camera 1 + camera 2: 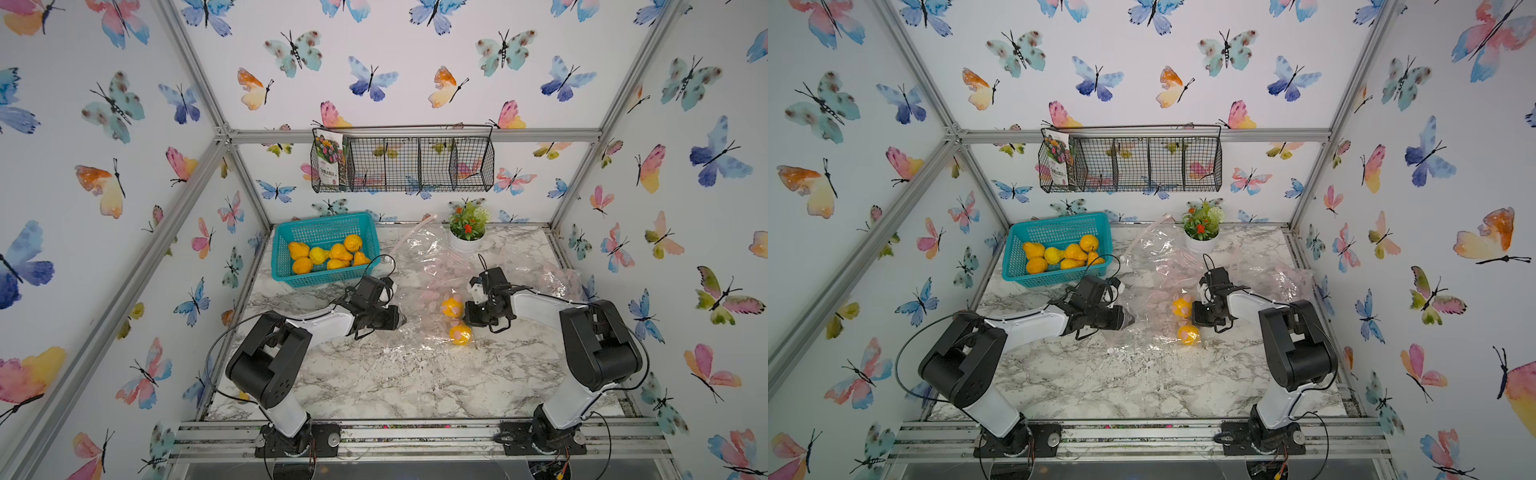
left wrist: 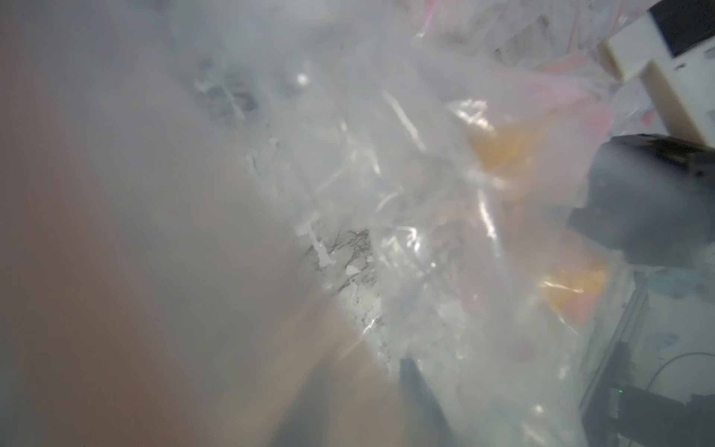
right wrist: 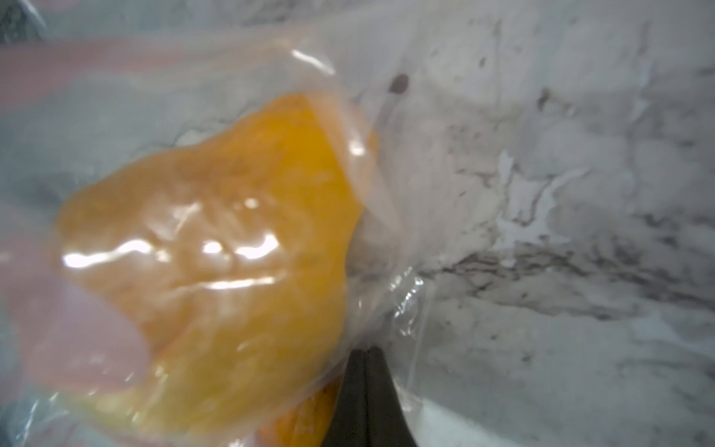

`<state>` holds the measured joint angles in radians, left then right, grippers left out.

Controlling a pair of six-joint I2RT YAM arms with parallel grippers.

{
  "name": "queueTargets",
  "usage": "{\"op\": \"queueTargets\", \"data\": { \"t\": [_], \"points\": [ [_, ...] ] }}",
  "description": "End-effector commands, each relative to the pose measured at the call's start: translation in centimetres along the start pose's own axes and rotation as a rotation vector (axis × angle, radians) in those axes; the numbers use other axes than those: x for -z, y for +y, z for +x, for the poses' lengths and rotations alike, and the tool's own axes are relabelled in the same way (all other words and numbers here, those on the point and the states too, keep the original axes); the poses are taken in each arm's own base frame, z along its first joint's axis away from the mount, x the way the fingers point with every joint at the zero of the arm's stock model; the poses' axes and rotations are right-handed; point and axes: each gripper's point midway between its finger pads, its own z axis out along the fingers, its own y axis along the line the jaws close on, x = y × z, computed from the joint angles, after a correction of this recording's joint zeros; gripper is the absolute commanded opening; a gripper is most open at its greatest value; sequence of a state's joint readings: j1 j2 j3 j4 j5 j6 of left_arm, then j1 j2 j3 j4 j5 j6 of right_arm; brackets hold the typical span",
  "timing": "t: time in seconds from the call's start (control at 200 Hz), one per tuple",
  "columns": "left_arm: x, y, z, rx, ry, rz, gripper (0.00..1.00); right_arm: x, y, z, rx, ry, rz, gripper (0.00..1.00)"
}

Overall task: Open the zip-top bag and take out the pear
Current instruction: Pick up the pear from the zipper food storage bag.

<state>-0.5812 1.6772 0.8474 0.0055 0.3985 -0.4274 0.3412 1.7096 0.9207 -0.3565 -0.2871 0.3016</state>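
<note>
Clear bag [image 1: 419, 266] crumpled on the marble table [image 1: 415, 382], middle of the scene, in both top views. Inside it, under the film, two yellow pears close together toward the bag's right side: farther pear [image 1: 452, 307] and nearer pear [image 1: 460, 334].

Right gripper [image 1: 465, 316] reaching in from the right, low at the bag's right edge, just beside both pears. Fingers [image 3: 358, 387] pressed together in the right wrist view, pinching a fold of the bag's film next to one pear.

Left gripper [image 1: 401, 321] at the bag's left edge, well apart from the pears. Left wrist view fogged by film close to the lens, both dark fingers visible but one blurred, so no telling whether spread or clamped on film.

Teal basket [image 1: 324, 226] of loose pears [image 1: 328, 253] far left. Potted plant [image 1: 467, 232] far middle, just behind the bag. Wire rack [image 1: 415, 164] on the far wall.
</note>
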Motion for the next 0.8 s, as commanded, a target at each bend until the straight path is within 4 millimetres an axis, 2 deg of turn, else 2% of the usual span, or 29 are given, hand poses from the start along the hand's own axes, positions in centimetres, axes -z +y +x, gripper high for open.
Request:
{"op": "queueTargets", "data": {
  "t": [0.0,0.075,0.095,0.16,0.25,0.335,0.455,0.591,0.796],
  "points": [
    [-1.1,1.6,1.8,0.018,0.034,-0.039,0.32,2.1,0.2,1.1,0.024,0.022,0.037,0.02],
    [-1.5,2.3,2.8,0.027,0.053,-0.052,0.32,3.5,-0.3,-0.1,0.026,-0.03,0.091,0.04],
    [-1.5,2.5,3.0,0.029,0.058,-0.055,0.32,3.9,-0.4,-0.5,0.025,-0.047,0.104,0.07],
    [-1.7,3.1,3.8,0.032,0.073,-0.074,0.32,4.8,-0.6,-1.9,0.021,-0.099,0.143,0.29],
    [-1.6,3.8,4.7,0.031,0.084,-0.092,0.32,5.6,-0.5,-3.7,0.017,-0.155,0.161,0.41],
    [-1.5,4.1,5.2,0.03,0.087,-0.099,0.32,5.6,-0.2,-5.2,0.017,-0.192,0.157,0.43],
    [-1.3,4.0,5.5,0.025,0.086,-0.087,0.31,4.0,0.4,-5.9,0.019,-0.16,0.118,0.43],
    [-1.0,3.2,5.2,0.007,0.068,-0.051,0.31,1.4,1.2,-5.1,0.028,-0.106,0.032,0.43],
    [0.6,0.6,2.8,-0.065,-0.032,0.031,0.37,-1.8,0.8,-3.2,0.02,-0.012,-0.003,0.43]
  ]
}}
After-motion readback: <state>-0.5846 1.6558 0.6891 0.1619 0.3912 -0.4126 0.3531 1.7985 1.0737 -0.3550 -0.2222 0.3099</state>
